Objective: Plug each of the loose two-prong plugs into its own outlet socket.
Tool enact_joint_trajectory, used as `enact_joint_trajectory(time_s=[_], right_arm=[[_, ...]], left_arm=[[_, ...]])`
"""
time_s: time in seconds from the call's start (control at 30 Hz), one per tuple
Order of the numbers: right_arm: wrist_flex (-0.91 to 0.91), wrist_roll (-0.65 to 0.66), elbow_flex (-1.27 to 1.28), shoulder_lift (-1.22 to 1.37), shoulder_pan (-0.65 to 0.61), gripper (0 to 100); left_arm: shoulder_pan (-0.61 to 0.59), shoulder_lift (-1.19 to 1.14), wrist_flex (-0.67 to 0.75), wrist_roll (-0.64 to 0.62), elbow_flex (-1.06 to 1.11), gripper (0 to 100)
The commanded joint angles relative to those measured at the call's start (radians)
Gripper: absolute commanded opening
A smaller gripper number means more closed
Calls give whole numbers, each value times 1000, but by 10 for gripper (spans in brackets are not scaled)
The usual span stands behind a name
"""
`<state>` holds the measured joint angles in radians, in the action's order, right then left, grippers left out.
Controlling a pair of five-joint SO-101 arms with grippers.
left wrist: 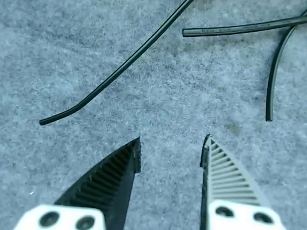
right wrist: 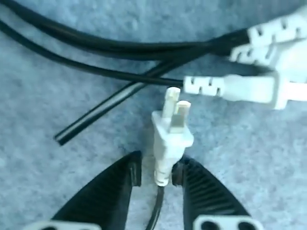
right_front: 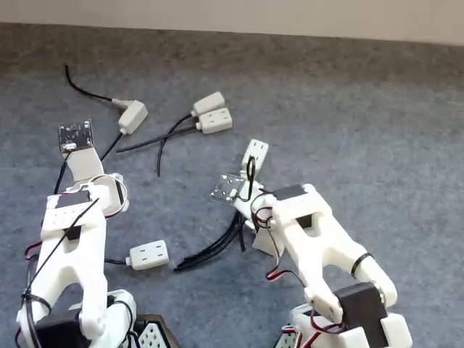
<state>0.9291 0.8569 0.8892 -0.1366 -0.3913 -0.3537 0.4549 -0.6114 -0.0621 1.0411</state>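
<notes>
Right claw is part open around the white two-prong plug at its rear end near the cord. Prongs point forward and are uncovered, probably so they can go straight into a slot.

Just ahead of the plug lies another white plug with a ribbed collar, crosswise and not touching it. More white bodies sit past that one. I can't see a slot face, so I can't tell if the prongs are lined up with anything. Black cables cross just beyond the prongs and could snag, I'd guess.

In the high view an outlet socket lies just beyond the plug at the right claw. A socket pair is farther beyond it. A single socket is well apart from that plug, over toward the left arm. An angled plug sits in a socket, farthest from it.

Left claw is wide and holds nothing. It hangs over bare carpet with a cut cable end ahead of it, and looks idle.

Surface is a grey felt-like carpet, flat and matte. A pale wall strip runs along its far edge.
</notes>
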Motion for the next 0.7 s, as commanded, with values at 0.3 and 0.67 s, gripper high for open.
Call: enact_joint_trajectory(time_s=[0.3, 0.67], right_arm=[[-51, -83, 50, 7, 2, 8], [-130, -342, 56, -268, 74, 7]], left_arm=[[15, 16, 14, -2, -4, 220], [67, 24, -164, 229, -166, 221]])
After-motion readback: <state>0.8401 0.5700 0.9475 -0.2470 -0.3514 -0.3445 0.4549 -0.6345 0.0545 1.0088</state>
